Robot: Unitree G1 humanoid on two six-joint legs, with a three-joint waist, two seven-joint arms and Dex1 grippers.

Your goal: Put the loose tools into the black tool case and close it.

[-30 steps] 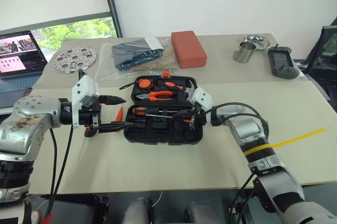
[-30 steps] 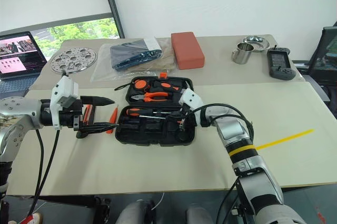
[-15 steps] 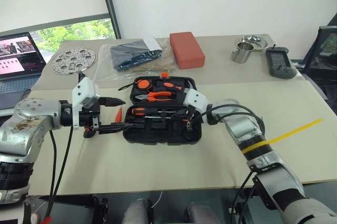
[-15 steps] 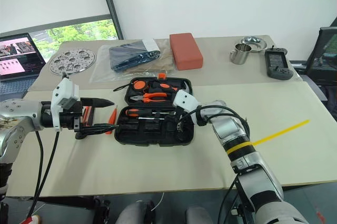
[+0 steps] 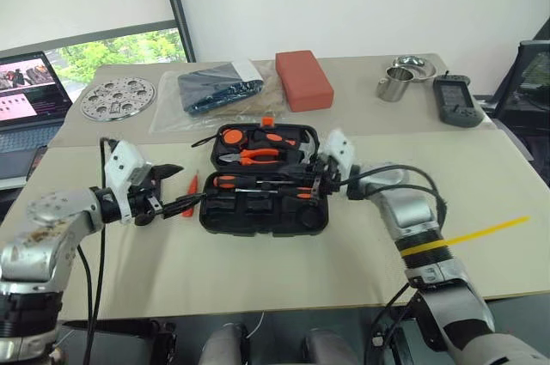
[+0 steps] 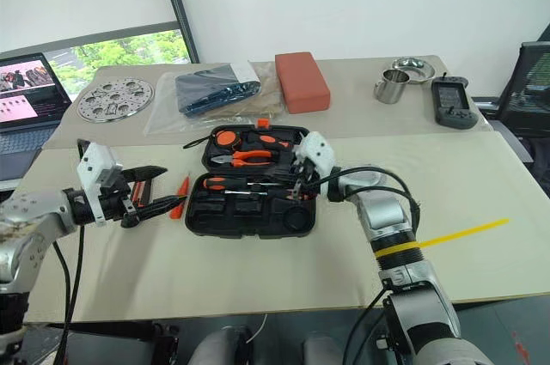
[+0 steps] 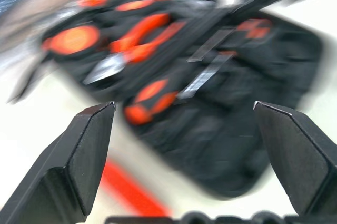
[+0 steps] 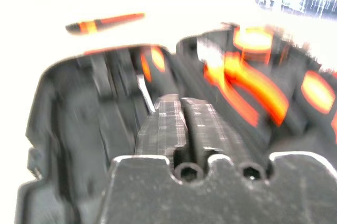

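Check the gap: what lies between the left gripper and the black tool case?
A slim orange tester screwdriver lies on the table between the left gripper and the black tool case, in both eye views.

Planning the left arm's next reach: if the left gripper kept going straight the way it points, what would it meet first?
Probably the open case. The left gripper, jaws wide, aims at the case's near left edge; the orange tester lies just beside that line, depth unclear.
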